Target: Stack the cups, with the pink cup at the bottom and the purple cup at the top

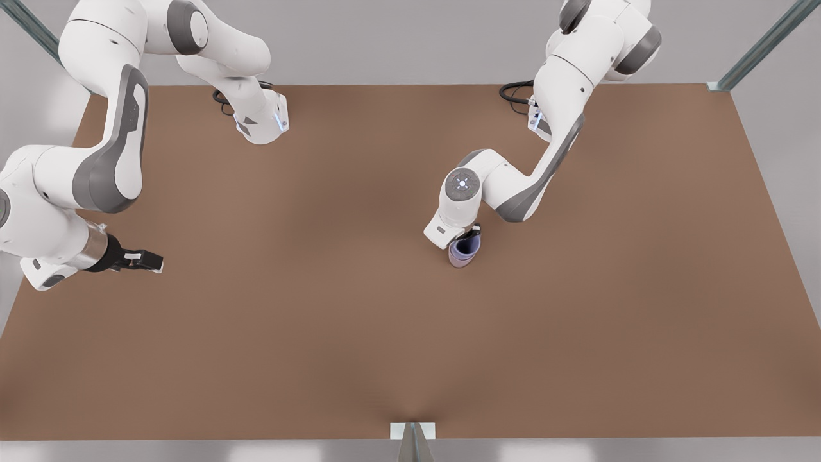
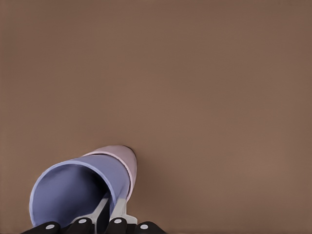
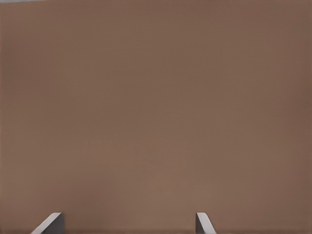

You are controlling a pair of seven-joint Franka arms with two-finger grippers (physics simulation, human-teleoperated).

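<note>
2 cups (image 1: 463, 251) nested; left end effector (image 2: 108, 208) gripping.

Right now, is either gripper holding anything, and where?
Left gripper pinches the purple cup by its rim wall, nested in the pink cup. Right gripper holds nothing.

Purple cup (image 2: 78, 187) nested inside pink cup (image 2: 124, 161), upright stack, mid-table, right of centre in front view.

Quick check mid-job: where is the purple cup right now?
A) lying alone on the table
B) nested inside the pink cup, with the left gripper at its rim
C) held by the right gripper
B: the purple cup sits inside the pink cup, with the left gripper pinching its wall.
</note>
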